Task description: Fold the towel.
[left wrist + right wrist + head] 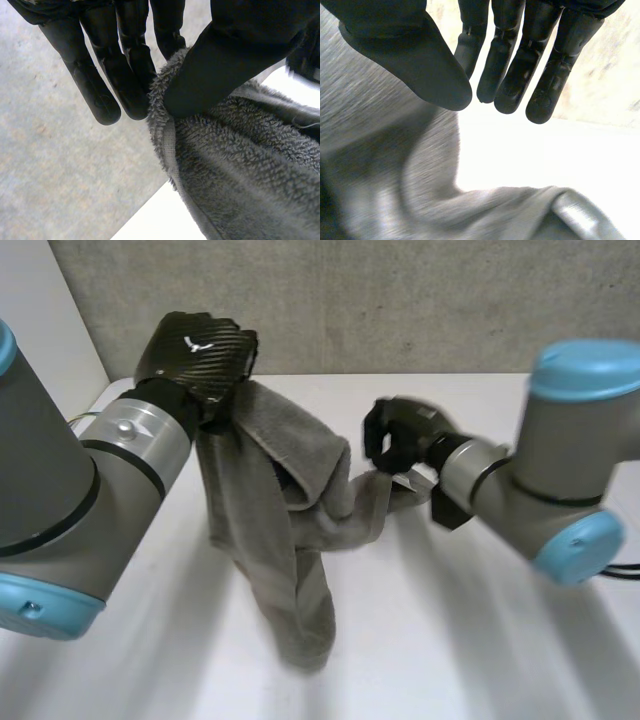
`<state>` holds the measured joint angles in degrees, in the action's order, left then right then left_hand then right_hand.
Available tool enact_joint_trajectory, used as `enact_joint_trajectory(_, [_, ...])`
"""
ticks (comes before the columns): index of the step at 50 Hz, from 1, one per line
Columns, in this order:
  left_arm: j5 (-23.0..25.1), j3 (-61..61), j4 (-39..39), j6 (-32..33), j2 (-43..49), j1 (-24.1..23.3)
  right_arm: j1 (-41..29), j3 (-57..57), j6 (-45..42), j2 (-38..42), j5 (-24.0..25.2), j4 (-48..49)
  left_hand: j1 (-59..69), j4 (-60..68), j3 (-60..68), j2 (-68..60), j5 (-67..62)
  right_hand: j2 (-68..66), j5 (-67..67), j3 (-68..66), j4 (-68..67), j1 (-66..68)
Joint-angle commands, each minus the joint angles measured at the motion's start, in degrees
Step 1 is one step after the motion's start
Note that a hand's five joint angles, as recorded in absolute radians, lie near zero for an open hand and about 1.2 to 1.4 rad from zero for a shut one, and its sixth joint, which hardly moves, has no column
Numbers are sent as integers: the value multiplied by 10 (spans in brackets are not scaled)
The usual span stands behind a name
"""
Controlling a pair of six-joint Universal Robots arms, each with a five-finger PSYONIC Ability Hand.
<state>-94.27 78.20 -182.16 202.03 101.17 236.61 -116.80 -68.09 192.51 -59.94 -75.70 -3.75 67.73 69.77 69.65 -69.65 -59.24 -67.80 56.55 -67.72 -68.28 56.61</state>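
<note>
Towel (270,540), grey and fluffy, hanging in long bunched folds above the white desk (470,640). Lower end nearest the camera, down by the desk surface; cannot tell whether touching. Higher up, split into two runs: one climbing steeply to the left, one sagging across to the right.

Left arm (60,500), thick and grey with a light-blue cap, close at the left side, angled up and away. Right arm (560,470) coming in from the right side, lower and nearly level.

Further back, left hand (200,350) high above the desk, back of the hand toward the camera, with the towel's top edge hanging from it. Seen from the left wrist: thumb (225,65) pressed down on the hemmed edge, pinching it against the straight fingers (125,75) lined up side by side.

Right hand (400,435) lower, near the middle of the desk, just beside the towel's trailing end. Seen from the right wrist: fingers (520,75) straight and close together, thumb (420,65) stretched out beside them, tips apart with bright desk showing in the gap. Grey cloth lying under the palm, not clamped.

Farthest back, a speckled grey wall (400,300) behind the desk.
</note>
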Motion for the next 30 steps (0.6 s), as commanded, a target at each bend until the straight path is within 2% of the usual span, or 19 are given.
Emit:
enact_joint_trajectory(1, [3, 28, 0, 2, 11, 14, 28, -18, -162, -50, 18, -67, 123, 102, 104, -103, -108, -94, 106, -95, -89, 206])
enact_joint_trajectory(2, [3, 28, 0, 2, 11, 14, 27, -22, -173, -45, 18, -89, 123, 102, 104, -103, -108, 191, -178, 190, 196, -79])
enact_joint_trajectory(3, [4, 34, 0, 2, 13, 13, 25, -30, -176, -34, 19, -102, 123, 102, 104, -103, -108, 269, -256, 268, 273, -157])
enact_joint_trajectory(9, [4, 44, -1, 2, 12, 10, 12, -41, -172, 7, 14, -98, 123, 102, 104, -103, -108, 308, -296, 307, 313, -196])
enact_joint_trajectory(11, [4, 44, 0, 2, 12, 9, -2, -42, -149, 31, 10, -87, 123, 102, 104, -103, -108, 403, -391, 403, 408, -291])
enact_joint_trajectory(13, [4, 45, 0, 2, 12, 9, -10, -43, -122, 46, 12, -84, 123, 102, 104, -103, -108, 434, -421, 433, 439, -322])
enact_joint_trajectory(14, [4, 45, 0, 2, 11, 9, -10, -43, -122, 47, 12, -84, 123, 102, 104, -103, -108, 434, -422, 433, 439, -322])
enact_joint_trajectory(16, [4, 45, 0, 2, 9, 8, -29, -38, -55, 75, 16, -81, 123, 102, 104, -103, -108, 446, -433, 445, 451, -334])
enact_joint_trajectory(19, [3, 47, 0, 2, 4, 5, -50, -30, -9, 95, 14, -65, 123, 102, 104, -103, -108, 449, -437, 449, 454, -337])
enact_joint_trajectory(30, [3, 71, 0, 1, -40, -33, -101, 31, 84, 160, -2, 36, 123, 102, 104, -103, -108, 446, -433, 445, 451, -334])
